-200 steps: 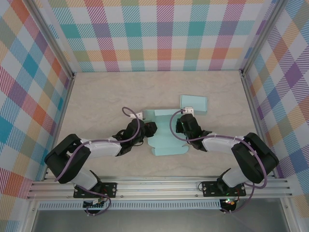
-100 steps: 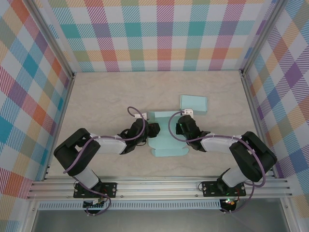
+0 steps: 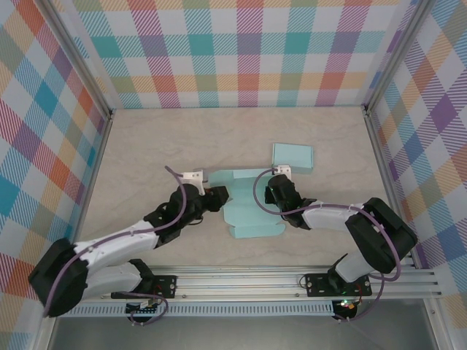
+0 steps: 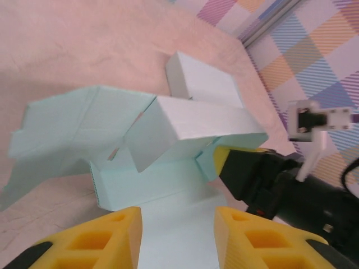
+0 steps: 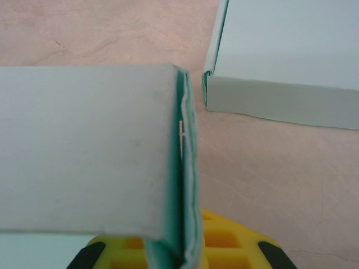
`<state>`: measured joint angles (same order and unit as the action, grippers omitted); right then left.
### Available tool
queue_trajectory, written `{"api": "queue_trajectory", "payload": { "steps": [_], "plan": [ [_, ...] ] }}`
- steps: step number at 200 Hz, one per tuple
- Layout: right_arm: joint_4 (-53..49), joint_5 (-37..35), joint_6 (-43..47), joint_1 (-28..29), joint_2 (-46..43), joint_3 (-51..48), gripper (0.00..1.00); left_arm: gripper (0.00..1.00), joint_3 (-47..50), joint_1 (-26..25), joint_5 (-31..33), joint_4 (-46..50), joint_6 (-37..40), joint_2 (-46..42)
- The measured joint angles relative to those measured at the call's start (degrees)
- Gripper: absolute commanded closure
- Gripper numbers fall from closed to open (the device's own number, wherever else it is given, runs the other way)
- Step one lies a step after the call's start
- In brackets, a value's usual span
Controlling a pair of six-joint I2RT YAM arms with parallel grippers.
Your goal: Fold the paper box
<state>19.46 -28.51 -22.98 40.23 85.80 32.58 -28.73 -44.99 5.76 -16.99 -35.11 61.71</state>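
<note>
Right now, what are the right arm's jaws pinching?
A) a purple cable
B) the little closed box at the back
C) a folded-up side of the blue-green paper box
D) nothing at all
C: in the right wrist view a folded-up side of the paper box runs down between the yellow fingers, jaws shut on it, while the little closed box lies apart on the table.

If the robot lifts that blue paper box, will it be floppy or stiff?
Probably bendy: the paper box is thin card, and its flaps curl up off the table. Likely light too, since the right pincer holds a folded wall by one pinch. Creases might spring back open.
</note>
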Motion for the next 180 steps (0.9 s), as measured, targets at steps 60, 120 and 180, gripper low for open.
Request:
{"api": "queue_trajectory", "payload": {
  "steps": [60,120,180],
  "plan": [
    [0.13,0.02,-0.15,0.0,0.0,0.0,1.0,0.63,-3.32,1.36,15.63,18.69,4.46,-12.59],
    [0.15,0.5,-0.15,0.0,0.02,0.0,1.0,0.63,-10.71,14.08,19.08,25.22,10.08,-0.17],
    [0.13,1.16,-0.15,0.0,1.42,0.22,1.0,0.64,-10.8,16.44,12.04,16.33,14.32,14.21]
  ]
}}
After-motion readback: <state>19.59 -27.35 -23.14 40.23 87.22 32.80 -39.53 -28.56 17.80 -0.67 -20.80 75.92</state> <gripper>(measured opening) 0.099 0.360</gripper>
